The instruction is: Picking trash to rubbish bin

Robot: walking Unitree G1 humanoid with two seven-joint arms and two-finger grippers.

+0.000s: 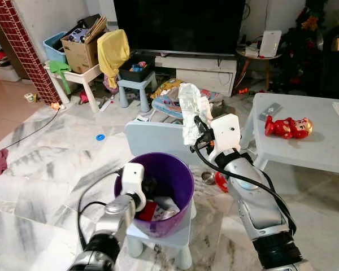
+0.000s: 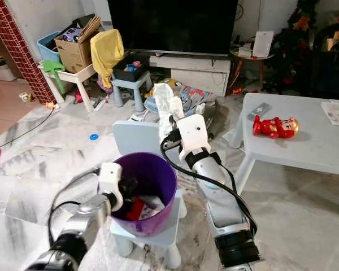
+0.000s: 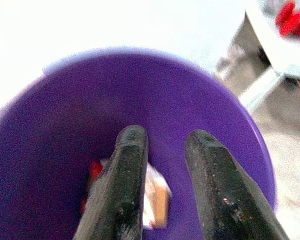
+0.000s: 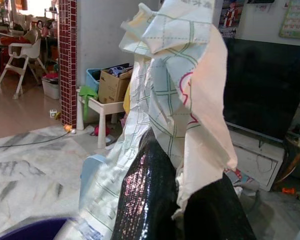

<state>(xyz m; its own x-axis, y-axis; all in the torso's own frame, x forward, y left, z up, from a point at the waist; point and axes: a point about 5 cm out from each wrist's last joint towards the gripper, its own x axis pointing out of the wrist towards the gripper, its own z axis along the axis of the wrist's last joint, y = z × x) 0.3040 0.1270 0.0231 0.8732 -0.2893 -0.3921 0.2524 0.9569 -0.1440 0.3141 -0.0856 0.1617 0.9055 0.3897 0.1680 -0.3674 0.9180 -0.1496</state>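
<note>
The purple bin (image 1: 169, 180) sits on a small stool (image 1: 175, 240) on the marble floor (image 1: 34, 180), with wrappers (image 1: 158, 210) inside. Beside the bin, the right gripper (image 1: 199, 125) pinches crumpled paper (image 1: 192, 110). The left gripper (image 3: 162, 165) is slightly open, empty, inside the bin.

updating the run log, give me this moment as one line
right end effector: shut on crumpled paper, raised beside purple bin | left end effector: open, inside bin
</note>
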